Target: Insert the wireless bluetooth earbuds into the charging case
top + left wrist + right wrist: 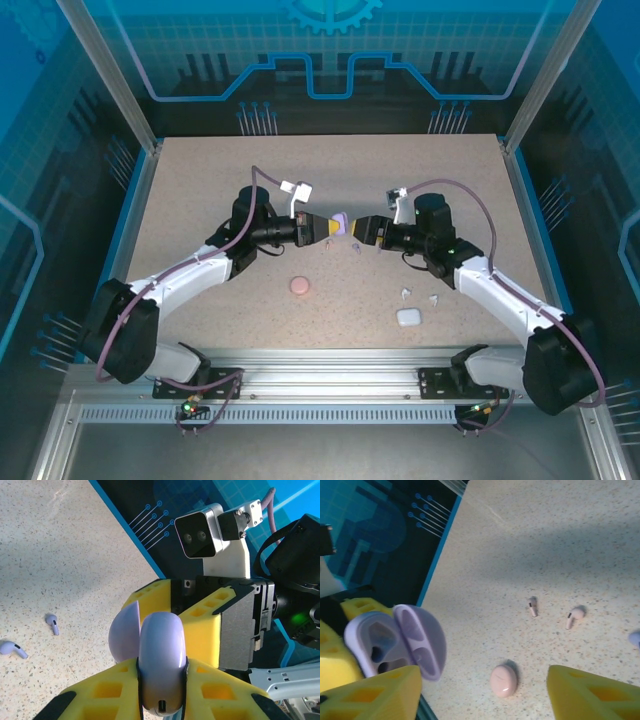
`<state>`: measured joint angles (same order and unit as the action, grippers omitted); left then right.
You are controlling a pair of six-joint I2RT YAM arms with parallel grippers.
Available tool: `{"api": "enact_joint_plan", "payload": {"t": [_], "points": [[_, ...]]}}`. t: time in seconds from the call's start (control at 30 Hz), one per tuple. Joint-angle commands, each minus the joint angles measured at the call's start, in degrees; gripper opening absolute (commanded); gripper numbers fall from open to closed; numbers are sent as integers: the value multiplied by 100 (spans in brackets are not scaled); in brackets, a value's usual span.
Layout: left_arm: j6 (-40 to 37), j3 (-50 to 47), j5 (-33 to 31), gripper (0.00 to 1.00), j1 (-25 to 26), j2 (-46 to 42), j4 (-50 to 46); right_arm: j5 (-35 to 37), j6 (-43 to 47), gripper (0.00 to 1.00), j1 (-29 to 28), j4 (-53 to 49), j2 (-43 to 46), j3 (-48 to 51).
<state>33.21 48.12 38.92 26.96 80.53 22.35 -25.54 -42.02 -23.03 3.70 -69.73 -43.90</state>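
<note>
Altogether three cases [300,286]; six earbuds [577,613]

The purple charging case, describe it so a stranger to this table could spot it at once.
Look to the middle of the speckled table, where the two arms meet. The purple charging case is there, clamped between the yellow fingers of the left gripper. Unlike the pink case and white case lying on the table, it is held up with its lid open.

Purple case [161,660]: smooth plastic, soft gloss (lid's inside likewise).
Left fingers [125,680]: yellow matt plastic, pocketed.
Table [60,555], upper left: speckled, matt, fine-grained.
Pink case [503,680]: smooth satin plastic.
Rail [320,385], bottom of frame: dull silver metal, slotted.
</note>
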Motion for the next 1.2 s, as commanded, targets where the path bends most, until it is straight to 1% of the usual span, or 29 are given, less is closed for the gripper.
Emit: {"api": "enact_joint_plan", "payload": {"t": [0.0,0.1,0.17,0.43,0.67,0.97,1.1,1.17], "points": [[68,-38,195,0,15,-132,226,-436,41,60,63,163,110,22],[80,-29,226,0,16,-143,226,-593,100,53,78,229,67,14],[89,-22,243,0,18,-143,226,-670,113,50,79,259,30,-3],[134,-11,300,0,22,-147,252,-696,126,48,79,273,-186,-139],[151,13,346,0,33,-118,242,-780,124,43,77,322,-399,-307],[142,16,344,0,72,-55,246,-859,139,41,9,335,-492,-410],[155,22,345,0,76,-56,274,-874,124,35,-14,383,-556,-412],[159,35,345,0,87,-47,262,-872,117,34,-26,418,-604,-434]]}}
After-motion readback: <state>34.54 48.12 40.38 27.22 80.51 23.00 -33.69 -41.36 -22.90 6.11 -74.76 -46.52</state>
